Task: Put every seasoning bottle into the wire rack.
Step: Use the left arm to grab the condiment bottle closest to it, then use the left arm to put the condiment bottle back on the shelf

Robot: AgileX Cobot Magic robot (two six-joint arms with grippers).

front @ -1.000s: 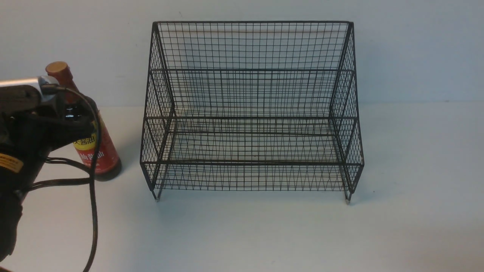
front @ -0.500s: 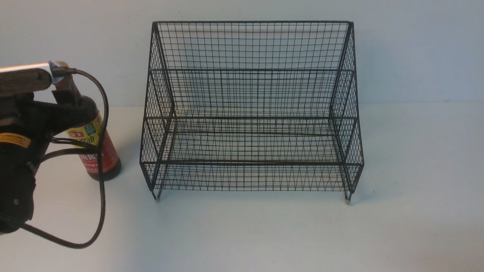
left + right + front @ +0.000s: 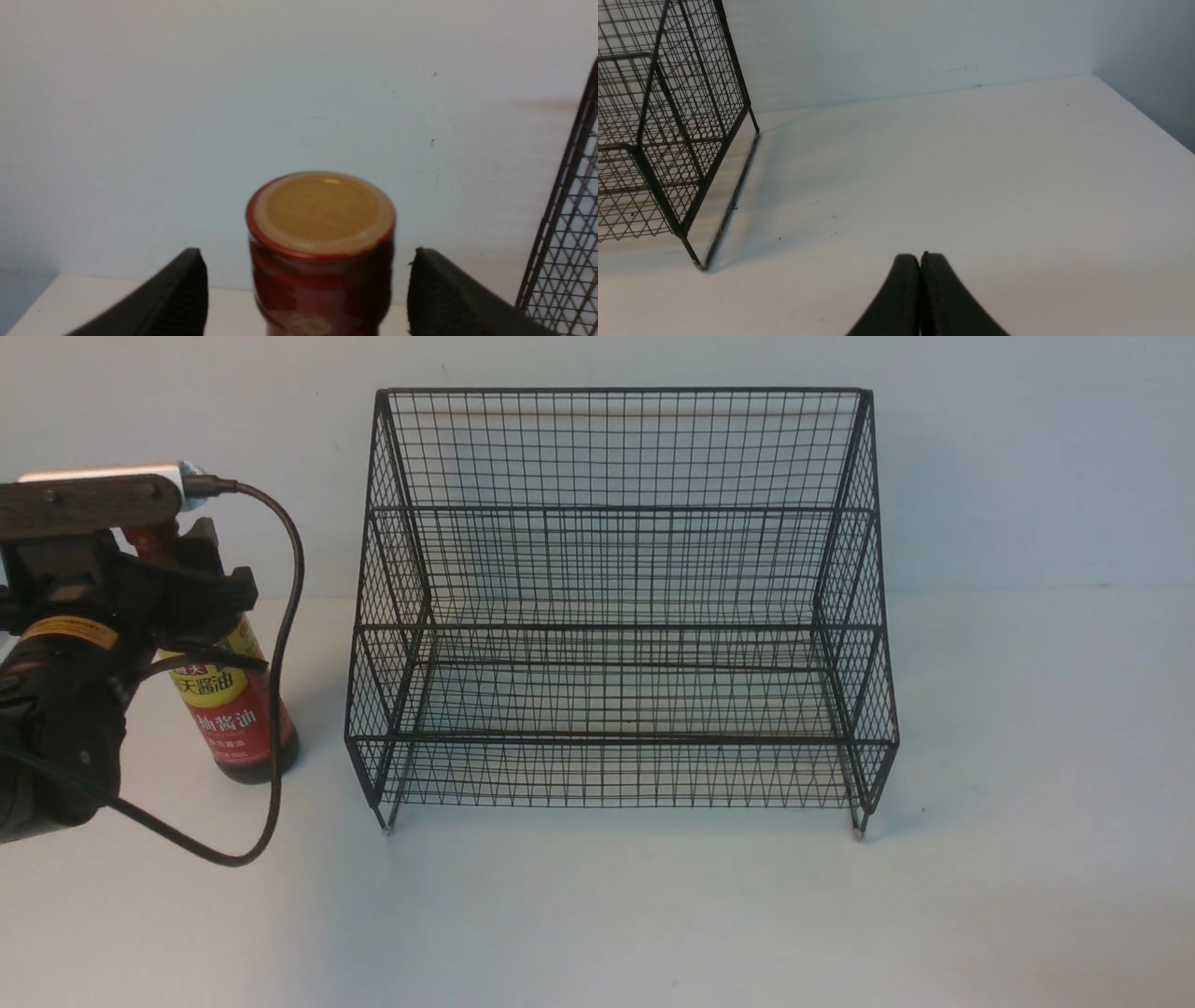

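One seasoning bottle (image 3: 227, 702), dark glass with a red-and-yellow label, stands on the table just left of the black wire rack (image 3: 616, 616). My left gripper (image 3: 173, 569) is at the bottle's neck and hides most of the neck in the front view. Seen from the left wrist, the tan cap (image 3: 322, 212) sits between the two black fingers (image 3: 187, 294) with a clear gap on each side, so this gripper (image 3: 306, 261) is open. The rack's side (image 3: 565, 224) is close by. My right gripper (image 3: 920, 259) is shut and empty over bare table; it does not appear in the front view.
The rack's outer corner and foot (image 3: 668, 140) are near my right gripper. A wall runs behind the table. A black cable (image 3: 280, 644) loops from my left wrist down in front of the bottle.
My left gripper has opened wide, and the wrist has shifted right, nearer the rack, at the bottle's neck. The bottle still stands where it was.
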